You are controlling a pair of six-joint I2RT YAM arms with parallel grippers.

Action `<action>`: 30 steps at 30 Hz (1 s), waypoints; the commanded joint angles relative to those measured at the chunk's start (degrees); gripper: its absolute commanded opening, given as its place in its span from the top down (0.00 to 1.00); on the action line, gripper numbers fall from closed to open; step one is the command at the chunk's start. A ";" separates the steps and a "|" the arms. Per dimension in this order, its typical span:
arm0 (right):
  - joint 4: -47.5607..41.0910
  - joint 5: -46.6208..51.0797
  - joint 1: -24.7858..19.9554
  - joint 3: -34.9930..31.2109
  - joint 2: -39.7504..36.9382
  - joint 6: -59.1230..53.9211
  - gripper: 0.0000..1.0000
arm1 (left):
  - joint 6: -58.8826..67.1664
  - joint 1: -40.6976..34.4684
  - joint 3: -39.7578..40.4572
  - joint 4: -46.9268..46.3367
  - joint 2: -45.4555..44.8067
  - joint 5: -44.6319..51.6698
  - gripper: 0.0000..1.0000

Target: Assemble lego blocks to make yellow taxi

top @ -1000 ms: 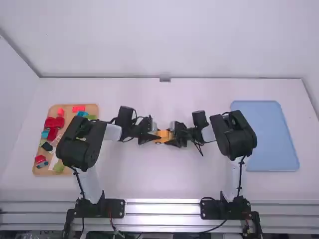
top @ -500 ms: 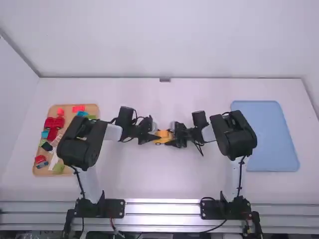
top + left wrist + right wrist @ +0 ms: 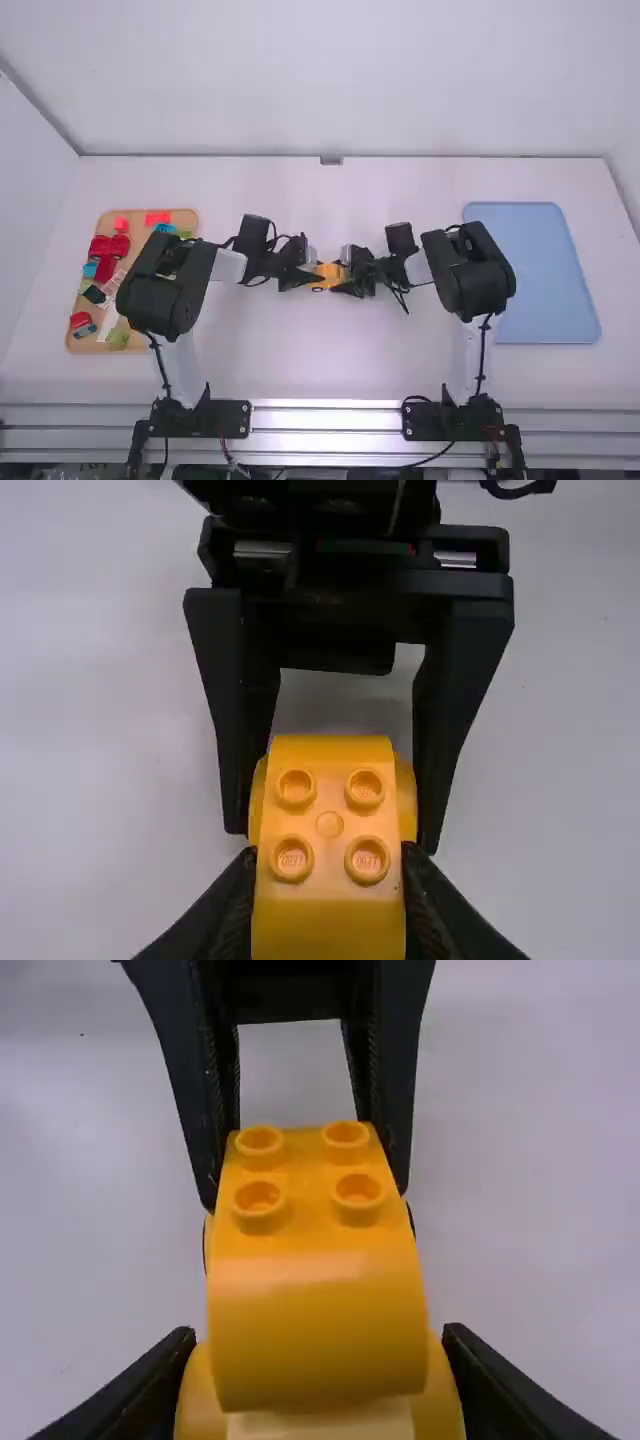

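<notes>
Yellow car body: between the two grippers, near the middle of the white table; four round studs on its top block
Left gripper: parted by the body's width, fingers against both its sides, gripping it
Right gripper: likewise opened to the body's width, closed on its other end
Wooden tray: at the left of the table, partly under the left arm; holds loose coloured blocks
Red pieces: at least four in the wooden tray, the largest toward its left side
Blue pieces: at least three, one just beside a red piece at the near left
Green pieces: at least two
Black piece: one, beside a pale strip
Blue tray: at the right of the table
Count: two trays, one car body; full block total cannot be told, the arm covers some
</notes>
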 commanded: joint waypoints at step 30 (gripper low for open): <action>-0.63 1.57 -0.22 0.50 0.70 1.16 0.48 | 8.61 -12.52 7.06 -18.45 1.68 -18.88 0.98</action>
